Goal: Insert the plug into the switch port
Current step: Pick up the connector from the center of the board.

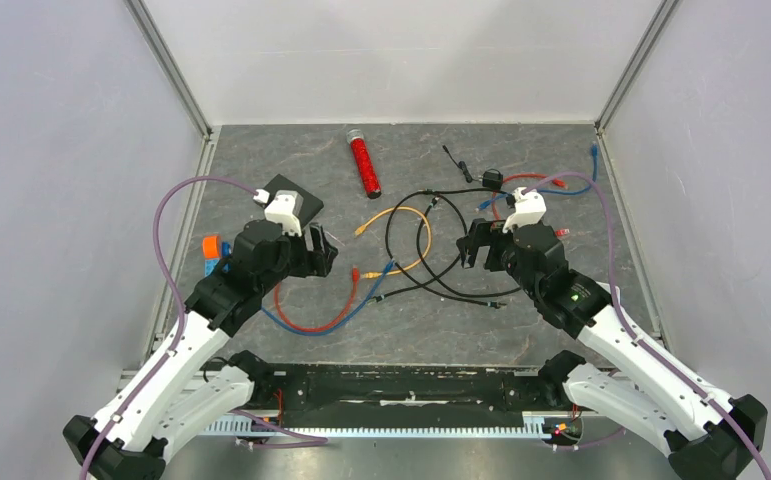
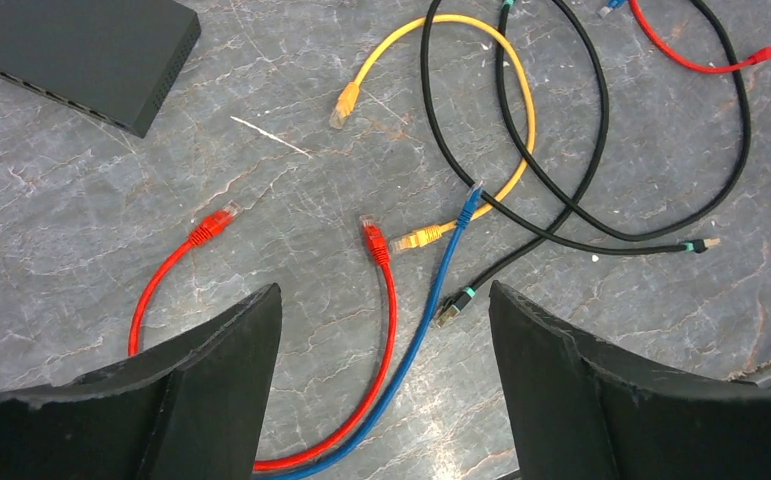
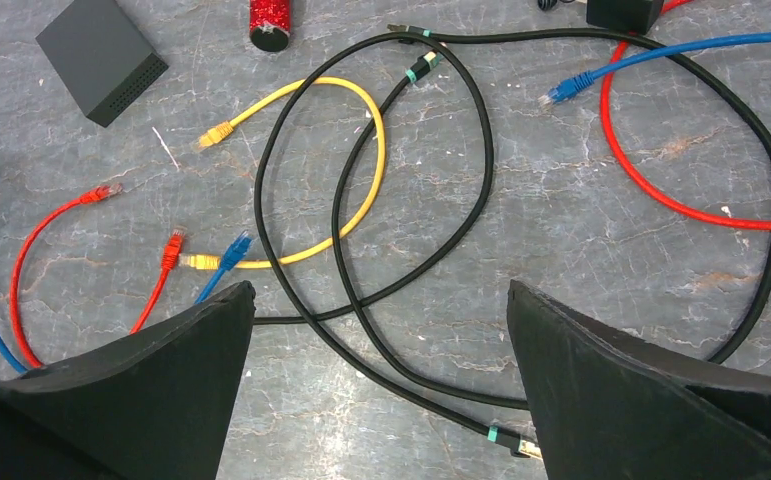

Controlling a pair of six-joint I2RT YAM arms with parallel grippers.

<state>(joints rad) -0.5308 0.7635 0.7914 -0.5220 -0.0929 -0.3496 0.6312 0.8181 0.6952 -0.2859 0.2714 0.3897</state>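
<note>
Both wide open and empty, your left gripper [image 2: 383, 295] and right gripper [image 3: 381, 290] hang over limp, light cables [image 3: 331, 82] mid-table; pinch the near red plug [image 2: 373, 240], small, rigid and likely slick, by its sides, not its floppy cord, with the black switch [image 2: 71, 50] lying far left.

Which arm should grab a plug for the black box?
Left. The left tool hangs open over a red plug and a blue plug, and the black switch lies on its side. The right tool hovers farther away, over the black cables.
</note>
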